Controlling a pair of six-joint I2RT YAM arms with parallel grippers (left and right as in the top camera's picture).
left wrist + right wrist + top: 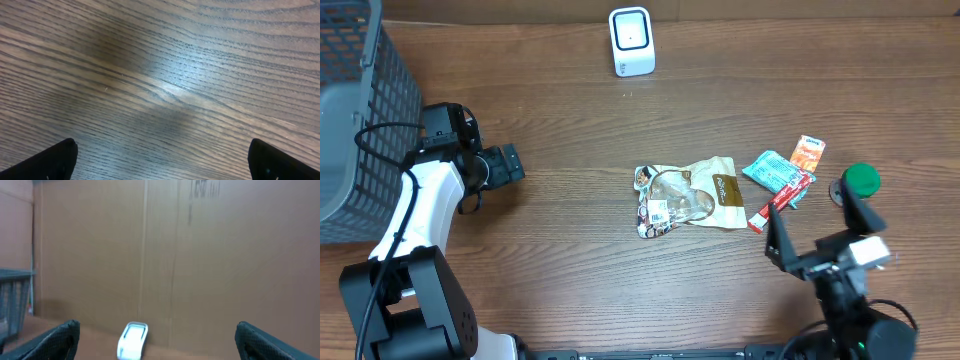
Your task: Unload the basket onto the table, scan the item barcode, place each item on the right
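2 hands agape: left hand (516, 164), right hand (820, 226)

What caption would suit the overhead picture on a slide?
Snack bag lies centre, white scanner beyond it, left gripper and right gripper both open and empty.

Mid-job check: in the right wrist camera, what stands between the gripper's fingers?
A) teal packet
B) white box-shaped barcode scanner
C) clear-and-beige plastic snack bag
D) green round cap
B: the white box-shaped barcode scanner shows low in the gap of the open right gripper, before a brown cardboard wall.
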